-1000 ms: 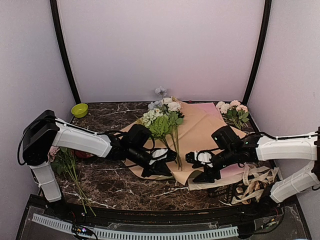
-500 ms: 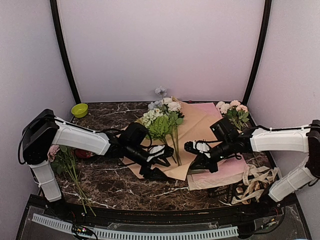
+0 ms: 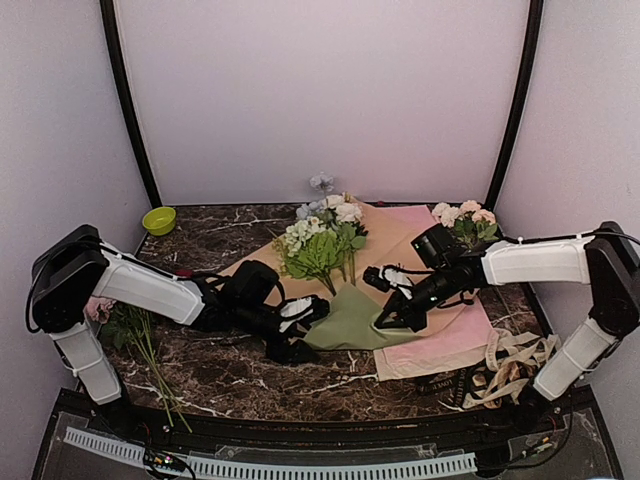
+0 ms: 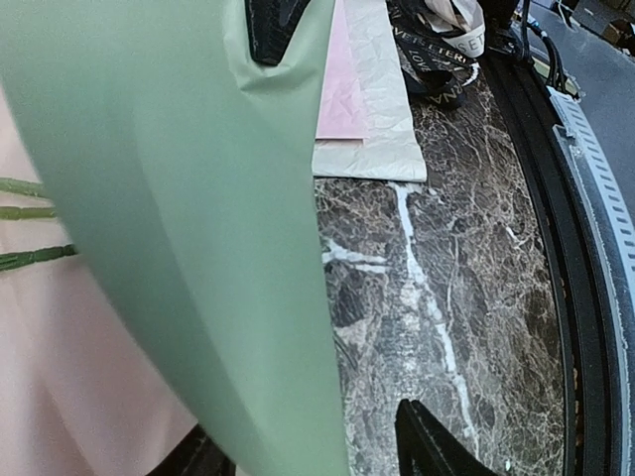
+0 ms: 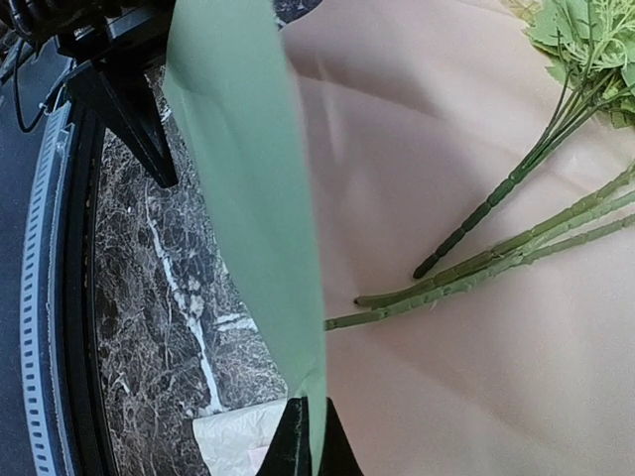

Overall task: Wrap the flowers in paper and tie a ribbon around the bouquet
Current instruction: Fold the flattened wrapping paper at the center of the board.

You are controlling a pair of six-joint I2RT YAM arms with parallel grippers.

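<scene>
Seen from above, the paper (image 3: pixel 350 320) shows a sage-green flap newly folded toward the flowers (image 3: pixel 322 240), pinched by the closed right gripper (image 3: pixel 388 315); the left gripper (image 3: pixel 298 330) gapes near the flowers' stems. Left wrist: flap between parted jaws, seemingly unclamped. Right wrist: jaws shut on its edge; wrapping has begun.

A dark marble table (image 3: pixel 220 375) bears everything. A lime-green bowl (image 3: pixel 159 220) sits at the far left. A tan sheet (image 3: pixel 395 245) lies across the middle, over a pink sheet (image 3: pixel 450 340) that shows to its right. A white sheet (image 3: pixel 400 368) pokes out from under the pink sheet's near edge. Pink-and-white blossoms (image 3: pixel 466 222) lie far right. Another pink bunch (image 3: pixel 135 335) lies near left. A cream ribbon (image 3: pixel 510 365) is heaped loosely near right. A lone pale blue bloom (image 3: pixel 321 182) stands by the far wall.
</scene>
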